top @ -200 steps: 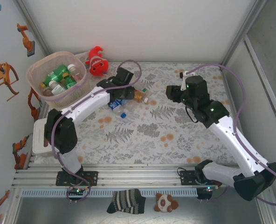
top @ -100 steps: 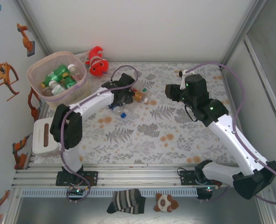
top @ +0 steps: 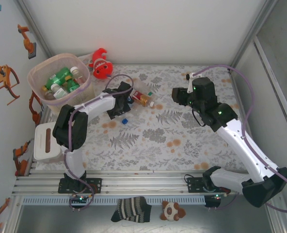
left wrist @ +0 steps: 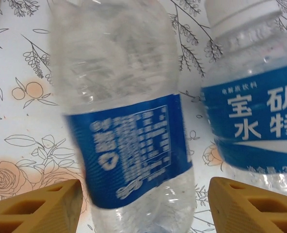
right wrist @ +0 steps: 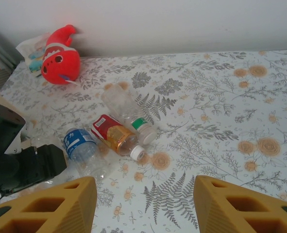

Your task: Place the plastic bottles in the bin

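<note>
We take the tall translucent pale-pink plastic bin with its perforated upper band as our landmark. Inside it lie several small crushed plastic bottles, some green, some clear with pale caps. Close by the bin's far side sits the red-orange fish plush toy.

The left gripper hangs low over the leaf-patterned tablecloth, near the bin on the side that faces the right arm. Its two tan fingers stand wide apart. A clear crushed bottle with a dark blue label lies between them on the cloth. We see a gap between this bottle and one finger, and we cannot tell whether the other finger touches it. A second clear bottle with a blue label and white lettering lies just beside the first.

Farther from the bin, past the left gripper, two more bottles lie on their sides close together. One is a red-labelled bottle with amber liquid and a white cap. The other is a clear bottle with a green band under its white cap.

The right gripper hovers well apart from the bin, beyond those two bottles. Its fingers are spread, with only tablecloth between them.
</note>
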